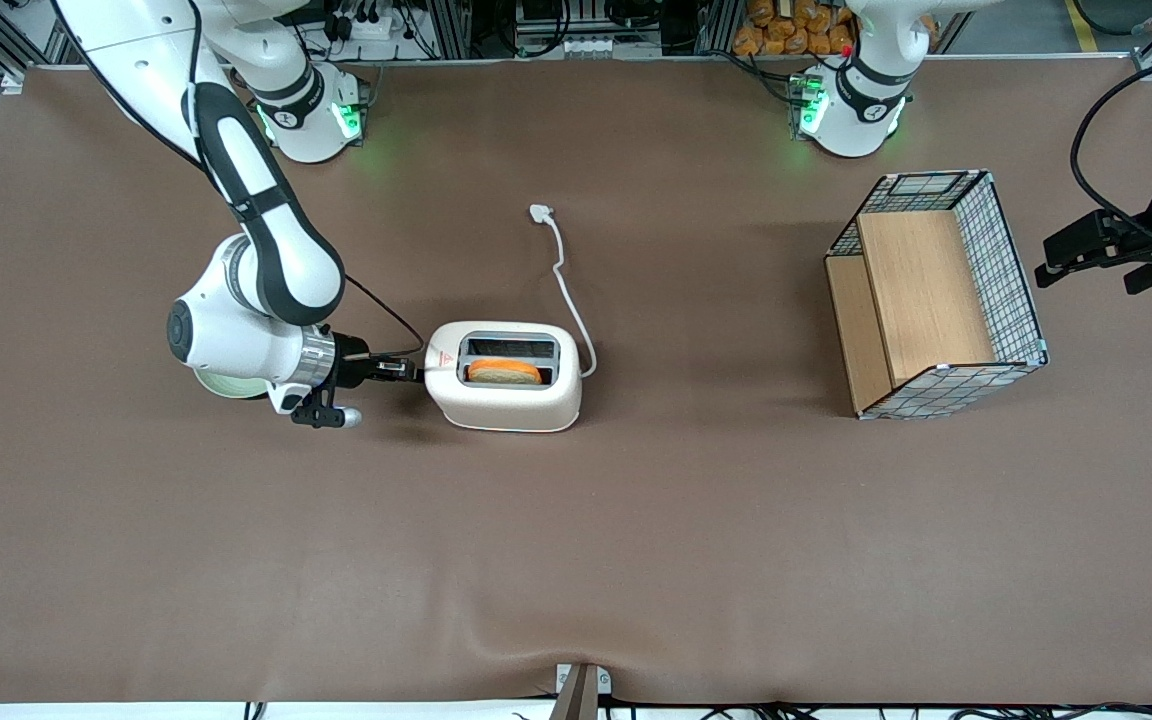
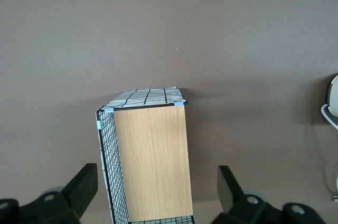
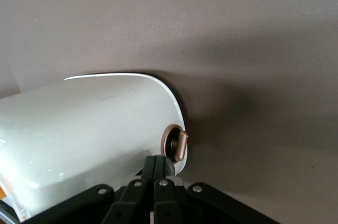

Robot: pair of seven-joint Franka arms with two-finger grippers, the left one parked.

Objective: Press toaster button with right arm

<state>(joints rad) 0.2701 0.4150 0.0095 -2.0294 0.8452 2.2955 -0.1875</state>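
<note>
Your claw [image 1: 414, 374], fingers together, sits against the toaster [image 1: 506, 378] end by the button [image 3: 176, 145]; push off-centre and the toaster slides on the tabletop [image 1: 576, 540].

End effector [image 1: 414, 372] touches toaster [image 1: 506, 378]; bare table [image 1: 576, 540] all around.

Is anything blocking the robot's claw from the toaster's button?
No, nothing visible is in the way. The claw, fingers together, is already right at the toaster end with the red sticker, where the button sticks out.
</note>
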